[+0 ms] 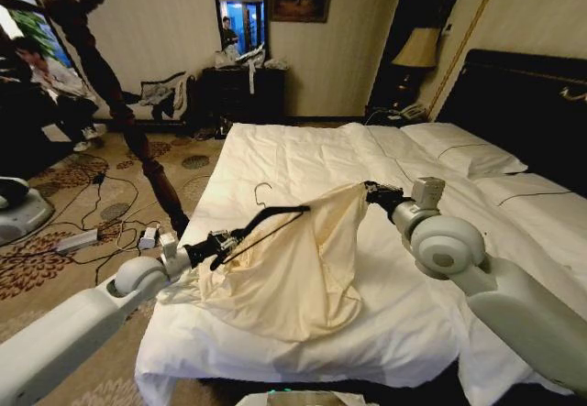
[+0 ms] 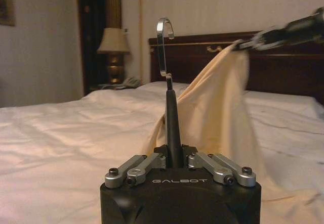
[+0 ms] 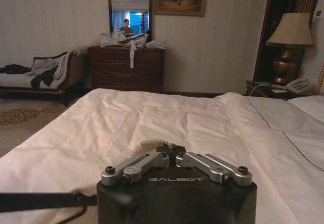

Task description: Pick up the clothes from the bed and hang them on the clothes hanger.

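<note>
My left end effector [image 1: 223, 241] clamps the black clothes hanger [image 1: 266, 219] over the bed [image 1: 275, 154], my right end effector [image 1: 371, 189] pinches the raised cream clothes [image 1: 293, 273], patterned carpet [image 1: 55, 250] beside.

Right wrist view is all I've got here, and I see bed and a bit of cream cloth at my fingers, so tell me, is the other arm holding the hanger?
Observer: Yes. The left gripper is shut on the clothes hanger, low over the near left part of the bed.
Operator: Is the shirt on the hanger?
Observer: Not yet. In the head view the clothes hang behind the hanger and sag onto the duvet.
Operator: Where is my gripper relative to it?
Observer: The right gripper pinches the shirt's upper corner, lifted above the bed, to the right of the hanger.
Operator: Which way is the hook?
Observer: Upright, seen from the left wrist.
</note>
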### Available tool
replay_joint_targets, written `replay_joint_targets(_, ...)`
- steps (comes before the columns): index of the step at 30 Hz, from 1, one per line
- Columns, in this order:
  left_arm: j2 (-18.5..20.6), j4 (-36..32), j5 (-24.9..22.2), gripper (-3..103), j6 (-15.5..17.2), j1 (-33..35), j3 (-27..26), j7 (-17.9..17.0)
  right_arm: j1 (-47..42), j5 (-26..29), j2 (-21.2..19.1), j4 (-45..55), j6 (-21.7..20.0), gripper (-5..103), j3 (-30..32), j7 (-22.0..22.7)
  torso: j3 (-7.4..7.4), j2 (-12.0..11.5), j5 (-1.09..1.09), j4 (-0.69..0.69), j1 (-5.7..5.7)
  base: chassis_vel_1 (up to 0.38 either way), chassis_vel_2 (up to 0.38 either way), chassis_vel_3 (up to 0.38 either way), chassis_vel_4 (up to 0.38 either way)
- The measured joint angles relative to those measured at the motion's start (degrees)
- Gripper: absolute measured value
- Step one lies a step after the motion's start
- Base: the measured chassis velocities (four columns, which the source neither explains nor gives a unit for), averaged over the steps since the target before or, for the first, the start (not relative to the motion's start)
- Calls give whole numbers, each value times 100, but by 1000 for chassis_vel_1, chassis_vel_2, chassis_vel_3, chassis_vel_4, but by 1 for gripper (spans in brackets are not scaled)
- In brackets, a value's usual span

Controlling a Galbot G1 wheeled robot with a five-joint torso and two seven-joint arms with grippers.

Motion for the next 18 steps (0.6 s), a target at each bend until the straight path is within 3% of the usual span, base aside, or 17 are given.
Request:
replay_joint_targets(15, 403, -421, 35, 13, -150, 581, -347, 311, -58, -77, -243, -181, -7, 0, 46, -74, 0, 0, 0, -1, 0, 0, 0, 0, 0)
replay_joint_targets(18, 510, -536, -43, 13, -194, 894, -700, 454, -122, -110, -269, -183, -7, 0, 90, -70, 0, 0, -2, 2, 0, 0, 0, 0, 0)
